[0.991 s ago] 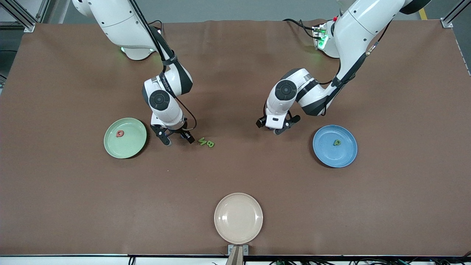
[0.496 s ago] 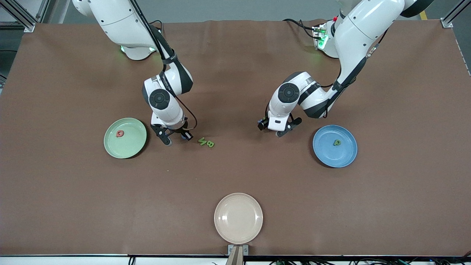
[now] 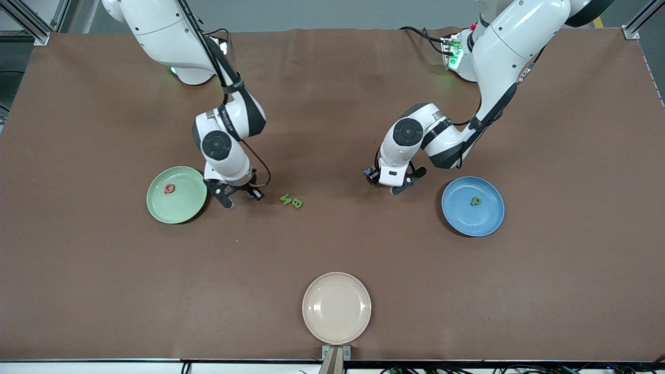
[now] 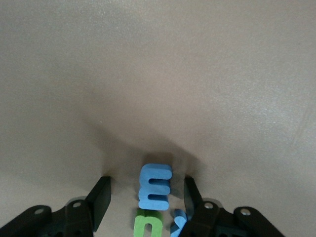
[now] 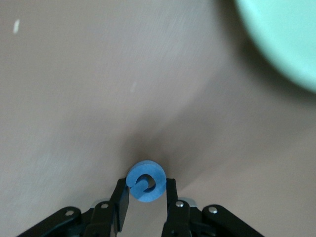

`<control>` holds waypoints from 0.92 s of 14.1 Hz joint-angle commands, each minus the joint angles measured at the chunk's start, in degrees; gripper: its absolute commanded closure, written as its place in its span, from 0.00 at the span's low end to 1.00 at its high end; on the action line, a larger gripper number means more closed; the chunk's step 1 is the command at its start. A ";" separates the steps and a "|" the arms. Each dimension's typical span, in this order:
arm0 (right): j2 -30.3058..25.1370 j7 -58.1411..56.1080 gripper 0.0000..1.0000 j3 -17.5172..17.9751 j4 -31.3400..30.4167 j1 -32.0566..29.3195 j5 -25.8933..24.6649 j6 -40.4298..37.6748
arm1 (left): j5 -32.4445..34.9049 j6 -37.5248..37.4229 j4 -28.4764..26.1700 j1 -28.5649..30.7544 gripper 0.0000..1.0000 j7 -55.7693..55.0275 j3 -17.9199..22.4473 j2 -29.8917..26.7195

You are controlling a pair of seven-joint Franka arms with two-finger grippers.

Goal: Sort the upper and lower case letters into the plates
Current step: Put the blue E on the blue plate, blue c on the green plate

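A: Right gripper status?

B: Pinching a round blue letter, its slit turned toward the wrist. It's over bare table just beside the mint plate. A red letter lies in that plate.

A: Left gripper?

B: Fingers spread either side of a blue m, not touching it. Its long axis runs along the gap; a green letter sits beside it. The blue plate holds one green letter. Two green letters lie between the plates, nearer the mint plate.
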 commanded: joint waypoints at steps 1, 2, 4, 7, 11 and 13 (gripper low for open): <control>-5.80 -11.07 1.00 -3.05 -1.24 -3.59 -0.33 -6.50 | 1.44 0.43 -0.06 -0.43 0.48 -1.59 0.31 0.18; -7.03 -15.20 1.00 -4.28 -1.50 -4.91 -0.33 -7.73 | 1.44 0.43 -0.06 -0.51 0.53 -1.59 0.31 0.18; -8.45 -22.85 1.00 -5.43 -2.12 -8.24 -0.33 -8.53 | 1.44 0.43 0.03 -0.51 0.63 -1.59 0.31 0.18; -7.93 -31.05 1.00 -5.52 -4.83 -14.22 -0.42 -5.39 | 1.44 0.43 0.12 -0.60 0.79 -1.59 0.31 0.09; -6.96 -32.38 0.99 -5.44 -9.41 -14.76 -0.24 0.96 | 1.44 -0.36 0.29 0.36 0.92 -1.42 0.23 -2.88; -5.91 -32.47 0.98 -5.44 -9.41 -14.76 -0.24 0.78 | 1.27 -3.42 1.34 1.15 0.93 -0.46 0.14 -5.43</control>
